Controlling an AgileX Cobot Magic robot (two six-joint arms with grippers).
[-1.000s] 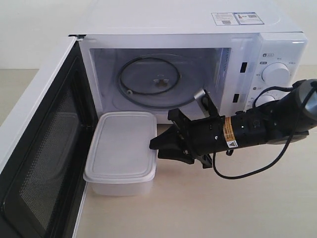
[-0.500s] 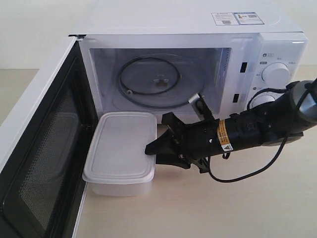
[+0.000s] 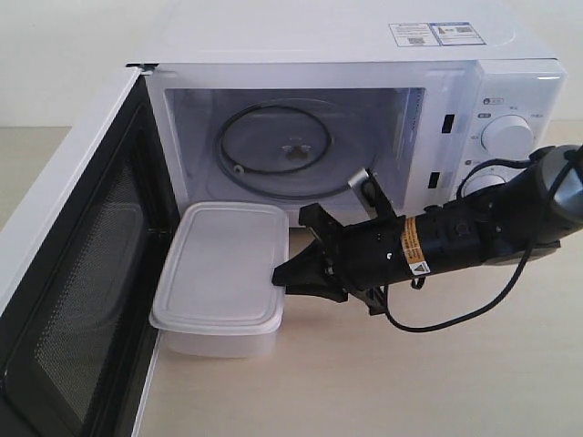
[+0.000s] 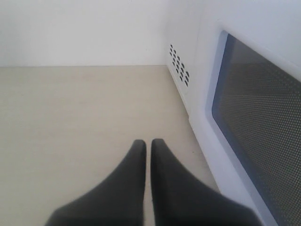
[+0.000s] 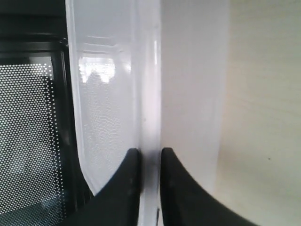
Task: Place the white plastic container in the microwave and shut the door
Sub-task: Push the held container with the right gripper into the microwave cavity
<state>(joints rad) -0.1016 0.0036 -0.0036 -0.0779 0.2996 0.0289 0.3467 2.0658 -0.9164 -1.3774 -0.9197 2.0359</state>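
**Clerk:** Item one, the white plastic container (image 3: pixel 223 264). Where is it?

**Checker:** On the desk (image 3: pixel 410 382), lid on. It sits directly in front of the microwave (image 3: pixel 319 36) opening, outside the cavity. Its left side is just beside the inner face of the door (image 3: pixel 82 273).

**Clerk:** Door, condition?

**Checker:** Swung wide open to the left, with the black mesh-screened inner face showing. The glass turntable (image 3: pixel 282 146) is visible inside the cavity.

**Clerk:** Right claw (image 3: pixel 278 273)?

**Checker:** It reaches in low from the right. It is clenched on the container's right-hand rim, with one finger on each side of the lid's edge.

**Clerk:** Left claw (image 4: pixel 148 143)?

**Checker:** Seen only in its own wrist view. The fingers are drawn together with a hairline gap and nothing between them. It is over the desk, near the door's outer face and apart from it.
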